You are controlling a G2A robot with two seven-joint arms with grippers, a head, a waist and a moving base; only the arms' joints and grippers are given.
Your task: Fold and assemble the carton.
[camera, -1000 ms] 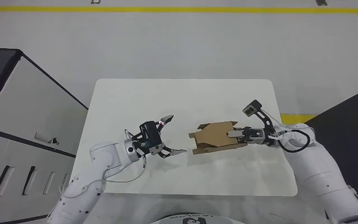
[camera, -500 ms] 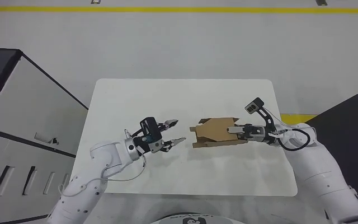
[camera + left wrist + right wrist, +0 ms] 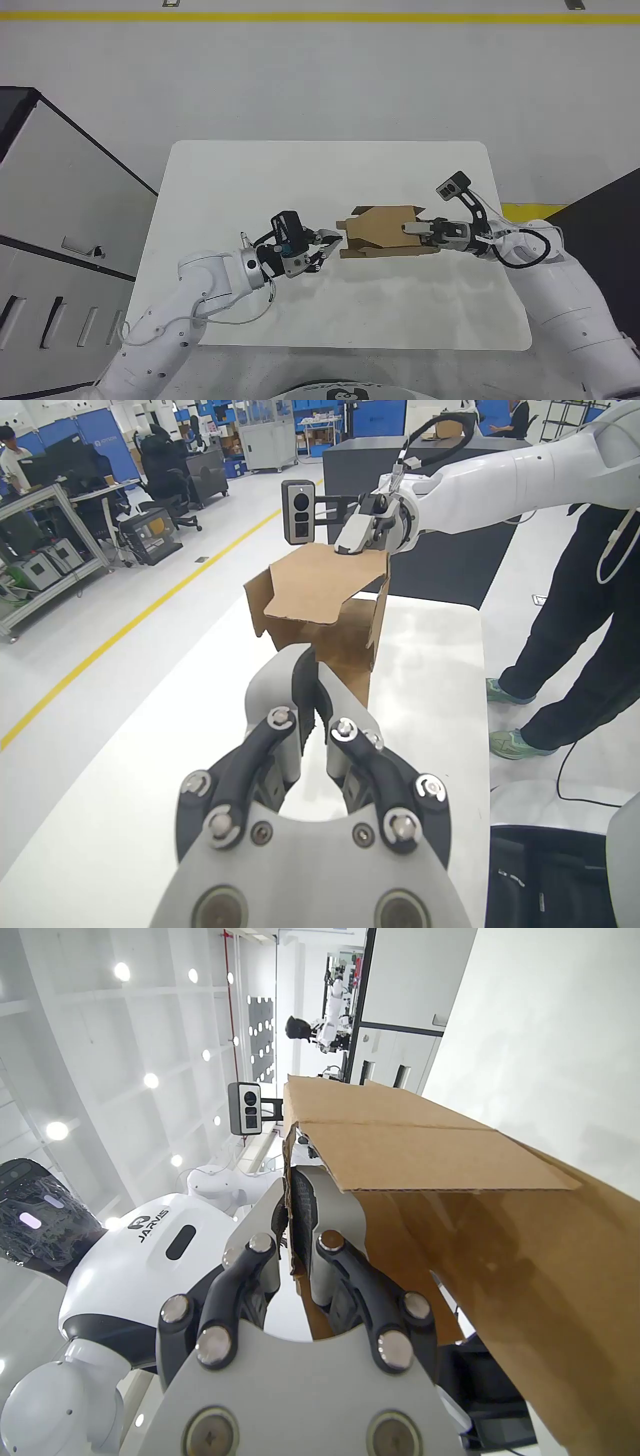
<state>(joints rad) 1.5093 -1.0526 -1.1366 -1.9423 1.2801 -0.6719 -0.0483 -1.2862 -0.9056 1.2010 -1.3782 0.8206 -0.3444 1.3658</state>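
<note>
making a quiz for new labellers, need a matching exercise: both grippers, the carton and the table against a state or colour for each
Column 1
1. left gripper
2. right gripper
3. carton
4. table

Column 2
A. white, rounded corners
B. shut on the carton's edge
C. brown, partly opened up
D. shut, tips at the carton's open end

Pairs: 1-D, 2-B, 3-C, 4-A

1. We see a white table [image 3: 250,180] with rounded corners.
2. A grey cabinet [image 3: 50,200] stands just beside its edge.
3. A yellow line [image 3: 320,16] crosses the floor well beyond the table.
</note>
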